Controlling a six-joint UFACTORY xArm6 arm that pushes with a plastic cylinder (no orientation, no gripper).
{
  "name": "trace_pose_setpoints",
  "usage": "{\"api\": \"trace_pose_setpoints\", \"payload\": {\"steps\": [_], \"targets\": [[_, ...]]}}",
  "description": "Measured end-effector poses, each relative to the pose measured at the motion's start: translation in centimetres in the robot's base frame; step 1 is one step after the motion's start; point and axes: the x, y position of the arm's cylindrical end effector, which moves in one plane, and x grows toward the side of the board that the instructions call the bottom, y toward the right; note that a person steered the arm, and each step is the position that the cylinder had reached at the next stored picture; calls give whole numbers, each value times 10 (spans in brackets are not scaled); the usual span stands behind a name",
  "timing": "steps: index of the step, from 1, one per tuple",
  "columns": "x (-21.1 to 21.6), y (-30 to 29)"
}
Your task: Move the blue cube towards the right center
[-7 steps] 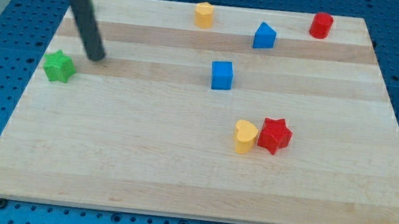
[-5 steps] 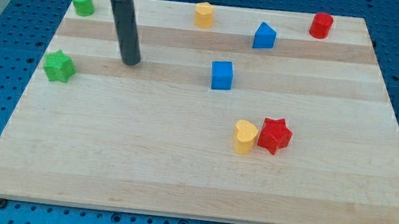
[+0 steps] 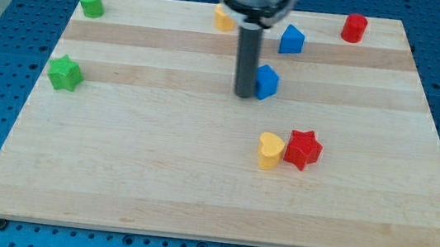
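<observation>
The blue cube point(image 3: 268, 82) sits on the wooden board point(image 3: 197, 179) a little above its middle, turned at an angle. My tip point(image 3: 244, 95) is down on the board, touching the cube's left side. The rod hides part of the cube's left face.
A second blue block point(image 3: 292, 39) with a sloped top lies above the cube. A yellow block point(image 3: 222, 17) is half hidden behind the rod at the top. A red cylinder point(image 3: 354, 27) is top right. A yellow heart point(image 3: 270, 150) and red star point(image 3: 303, 148) sit below. A green star point(image 3: 65, 73) and green cylinder point(image 3: 92, 2) are at the left.
My tip has swept from the left side of the board to the right and reached the blue cube. The cube has shifted right and turned.
</observation>
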Motion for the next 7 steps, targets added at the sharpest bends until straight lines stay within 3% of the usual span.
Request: {"api": "trace_pose_setpoints", "payload": {"steps": [1, 3, 5, 7], "targets": [[-3, 6], [-49, 4], [-3, 68], [-39, 34]]}}
